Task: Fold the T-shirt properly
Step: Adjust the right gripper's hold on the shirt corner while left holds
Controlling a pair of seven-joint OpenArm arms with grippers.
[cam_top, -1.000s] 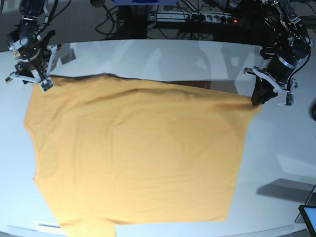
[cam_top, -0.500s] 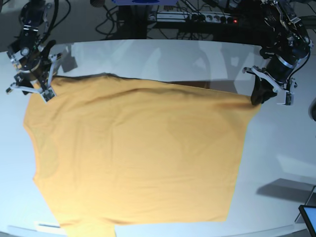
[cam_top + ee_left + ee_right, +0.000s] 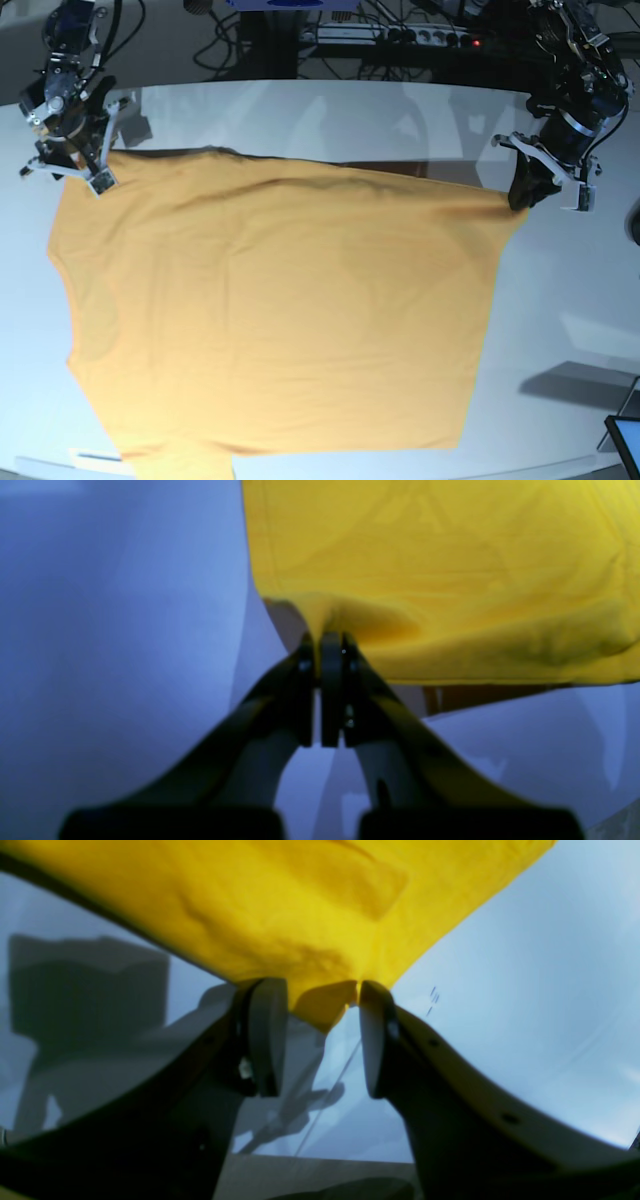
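Even, fairly bright light in the base view; the glossy white tabletop [image 3: 330, 110] mirrors the rig along its upper edge, and the frame bows at the corners — fisheye distortion. A dark shadow falls at the lower right. Both wrist views are soft: the left tool [image 3: 327, 645] and right tool [image 3: 322, 1000] sit blurred in the near foreground, black and underexposed. The T-shirt [image 3: 280, 310] looks muted orange from above but saturated yellow in the wrist views — with bluish tabletop tint there.

White table [image 3: 330, 115]; orange-yellow T-shirt [image 3: 280, 310] spread flat over it.
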